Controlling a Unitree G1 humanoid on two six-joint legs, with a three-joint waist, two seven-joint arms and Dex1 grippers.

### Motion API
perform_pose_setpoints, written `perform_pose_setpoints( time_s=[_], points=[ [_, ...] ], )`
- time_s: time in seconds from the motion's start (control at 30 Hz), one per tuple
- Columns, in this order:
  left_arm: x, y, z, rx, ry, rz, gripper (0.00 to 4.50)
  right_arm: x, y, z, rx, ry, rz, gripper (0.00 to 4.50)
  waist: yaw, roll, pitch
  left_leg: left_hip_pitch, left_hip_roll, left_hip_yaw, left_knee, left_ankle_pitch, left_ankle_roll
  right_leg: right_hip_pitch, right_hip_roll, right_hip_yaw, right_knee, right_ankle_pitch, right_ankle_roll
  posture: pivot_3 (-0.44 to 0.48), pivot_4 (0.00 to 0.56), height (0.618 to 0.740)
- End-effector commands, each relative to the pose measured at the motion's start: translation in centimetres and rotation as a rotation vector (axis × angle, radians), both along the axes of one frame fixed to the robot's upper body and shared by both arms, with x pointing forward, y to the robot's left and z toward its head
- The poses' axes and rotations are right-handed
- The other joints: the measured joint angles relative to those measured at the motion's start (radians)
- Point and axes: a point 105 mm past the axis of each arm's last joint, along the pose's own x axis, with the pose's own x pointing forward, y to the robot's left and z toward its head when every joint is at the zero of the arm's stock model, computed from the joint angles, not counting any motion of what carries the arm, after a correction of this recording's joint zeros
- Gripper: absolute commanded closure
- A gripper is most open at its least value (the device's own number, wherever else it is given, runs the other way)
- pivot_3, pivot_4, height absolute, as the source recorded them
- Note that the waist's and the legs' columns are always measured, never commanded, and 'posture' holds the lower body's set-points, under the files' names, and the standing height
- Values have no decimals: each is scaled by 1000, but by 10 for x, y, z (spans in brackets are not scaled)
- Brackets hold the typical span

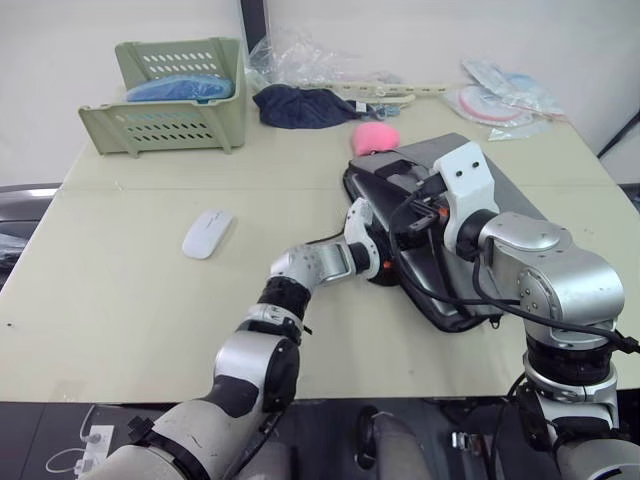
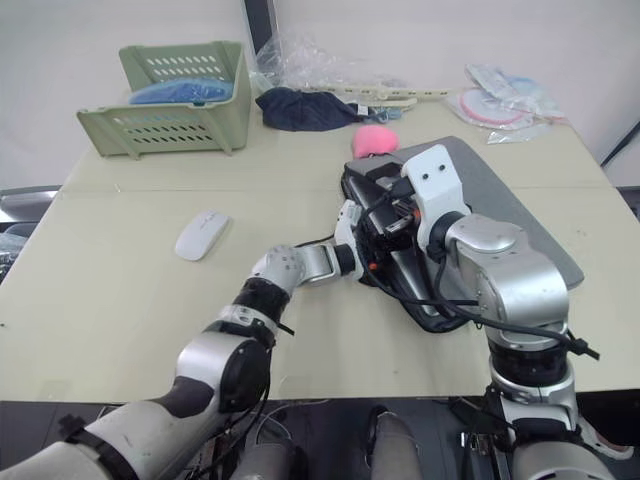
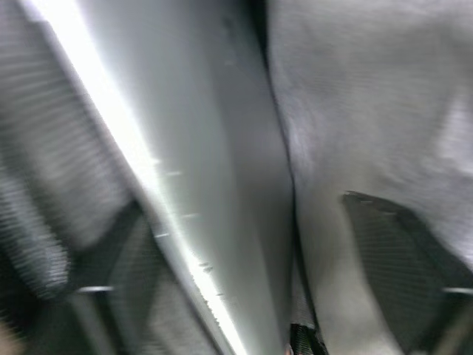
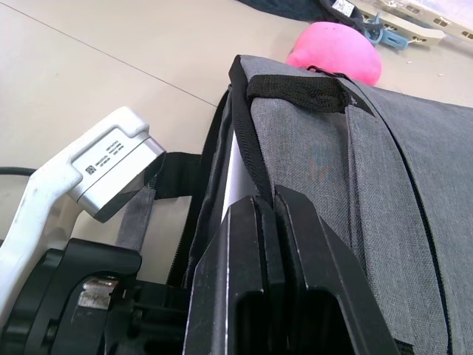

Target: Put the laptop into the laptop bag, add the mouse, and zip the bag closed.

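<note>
Pale worktop (image 1: 150, 320), both hands busy at the laptop bag (image 2: 520, 215), centre right.
Right hand (image 4: 277, 214) is pinched on its flap; left hand's (image 1: 385, 268) grip I cannot tell. Laptop (image 4: 235, 166) sits inside; mouse (image 1: 207, 233) waits centre left. Flap might slip and drop shut.

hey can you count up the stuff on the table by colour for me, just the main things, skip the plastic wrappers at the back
Grey: 1, the laptop bag
Silver: 1, the laptop inside the bag's opening
White: 1, the mouse
Pink: 1, the pompom
Green: 1, the basket
Dark blue: 1, the cloth bundle
Total: 6
</note>
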Motion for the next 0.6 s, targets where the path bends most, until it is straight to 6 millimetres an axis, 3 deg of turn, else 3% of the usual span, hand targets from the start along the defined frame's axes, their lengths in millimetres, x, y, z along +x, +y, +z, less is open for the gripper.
perform_pose_setpoints(
  time_s=[0.03,0.6],
  points=[
    [-14,-10,-9,68,-46,-50,363,-7,14,16,12,-81,74,4500,-1,0,0,0,0,0,0,0,0,0,0,0,0,0,0,0,150,740],
    [-7,76,24,116,-179,76,363,-3,15,12,19,-69,78,4500,-19,0,0,-1,1,0,0,0,0,-2,0,0,0,0,0,0,150,740]
  ],
)
